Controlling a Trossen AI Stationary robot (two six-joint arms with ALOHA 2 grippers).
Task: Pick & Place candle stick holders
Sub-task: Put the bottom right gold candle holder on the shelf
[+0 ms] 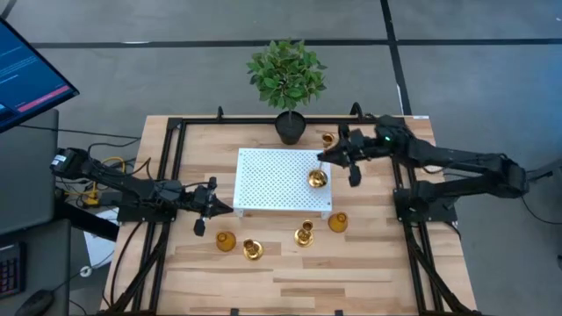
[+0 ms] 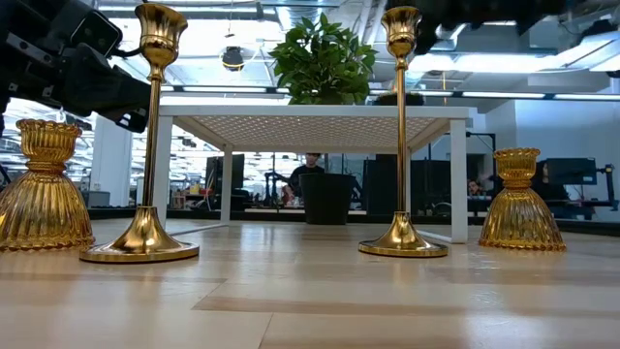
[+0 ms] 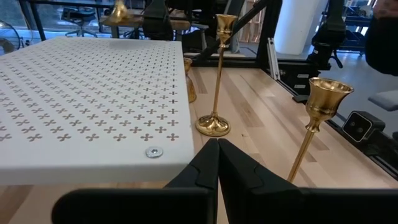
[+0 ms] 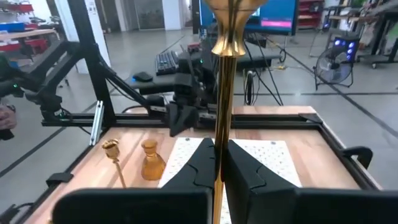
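A tall candle stick holder (image 4: 224, 93) is seen clamped by its stem in the right gripper (image 4: 216, 163) over the white tray (image 1: 263, 180). The left gripper (image 3: 217, 163), fingers together, is noted at the tray's corner; five holders (image 1: 252, 249) stand on the table (image 1: 369, 263).

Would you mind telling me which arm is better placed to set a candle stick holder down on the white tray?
Right. The right gripper is shut on a tall candle stick holder at the white perforated tray. The left gripper is shut and empty, beside the tray's other edge.
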